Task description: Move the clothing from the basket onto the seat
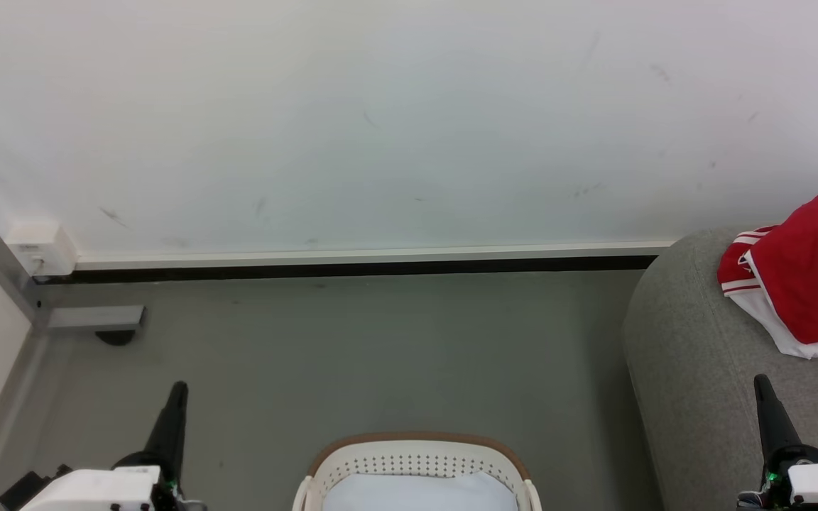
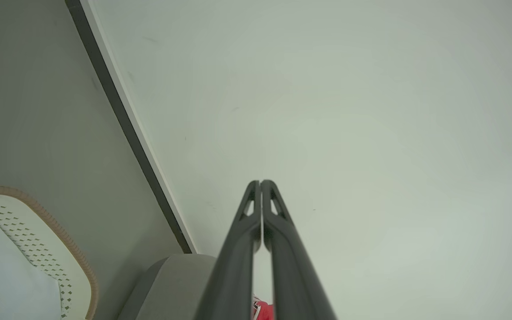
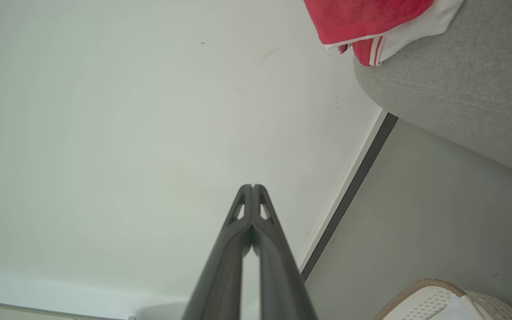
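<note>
Arms at rest: left end effector (image 1: 179, 390) closed, basket (image 1: 416, 441) between the arms, clothing (image 1: 806, 277) on the seat (image 1: 693, 369), right end effector (image 1: 761, 383) closed
The left end effector's fingers press together on nothing and point up over the floor (image 1: 380, 341), which reads as a parked pose. The basket shows a pale white layer (image 1: 416, 493) inside, and I cannot tell whether any red lies beneath it. The right end effector is likewise pinched and empty over the seat's front, and the clothing lies bunched on the seat's rounded corner by the wall (image 1: 380, 128), seemingly delivered. The floor is bare and grey, the wall white and scuffed, with a dark skirting strip (image 1: 352, 268)
</note>
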Controlling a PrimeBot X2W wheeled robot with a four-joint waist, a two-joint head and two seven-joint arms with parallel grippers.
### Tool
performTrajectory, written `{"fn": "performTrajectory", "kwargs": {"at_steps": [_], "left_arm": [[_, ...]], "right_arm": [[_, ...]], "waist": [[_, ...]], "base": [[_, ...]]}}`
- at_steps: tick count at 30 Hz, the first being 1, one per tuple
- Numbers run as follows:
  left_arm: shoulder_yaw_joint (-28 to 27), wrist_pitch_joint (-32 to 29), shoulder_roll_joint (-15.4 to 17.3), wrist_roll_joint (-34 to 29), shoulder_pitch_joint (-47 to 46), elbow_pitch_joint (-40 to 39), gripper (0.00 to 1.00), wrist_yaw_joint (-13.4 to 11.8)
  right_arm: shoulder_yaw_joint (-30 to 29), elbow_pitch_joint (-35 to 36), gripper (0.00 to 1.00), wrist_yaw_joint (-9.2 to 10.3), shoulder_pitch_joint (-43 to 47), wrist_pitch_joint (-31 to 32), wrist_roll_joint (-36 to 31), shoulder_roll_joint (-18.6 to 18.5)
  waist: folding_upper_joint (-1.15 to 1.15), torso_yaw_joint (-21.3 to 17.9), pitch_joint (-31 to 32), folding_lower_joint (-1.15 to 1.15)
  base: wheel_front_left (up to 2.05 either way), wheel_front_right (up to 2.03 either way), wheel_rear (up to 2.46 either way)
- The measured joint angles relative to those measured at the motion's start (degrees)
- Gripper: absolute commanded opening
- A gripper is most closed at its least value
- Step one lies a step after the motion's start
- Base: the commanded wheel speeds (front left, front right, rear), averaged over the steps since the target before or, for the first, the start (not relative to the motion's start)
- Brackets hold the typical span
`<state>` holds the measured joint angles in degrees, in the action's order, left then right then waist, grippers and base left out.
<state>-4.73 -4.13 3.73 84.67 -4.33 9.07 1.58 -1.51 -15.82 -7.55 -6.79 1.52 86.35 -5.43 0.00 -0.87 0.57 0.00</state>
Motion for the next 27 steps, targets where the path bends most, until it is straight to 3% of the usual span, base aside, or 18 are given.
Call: {"fn": "performTrajectory", "kwargs": {"at_steps": [27], "left_arm": [[-1.94, -2.36, -0.93, 7.31, -1.32, -0.21, 0.0, 0.91]], "right_arm": [[0.54, 1.14, 0.0, 0.0, -0.13, 0.82, 10.73, -1.66]], "waist": [[0.0, 0.85, -0.41, 0.0]], "base": [[0.0, 0.0, 0.0]]}}
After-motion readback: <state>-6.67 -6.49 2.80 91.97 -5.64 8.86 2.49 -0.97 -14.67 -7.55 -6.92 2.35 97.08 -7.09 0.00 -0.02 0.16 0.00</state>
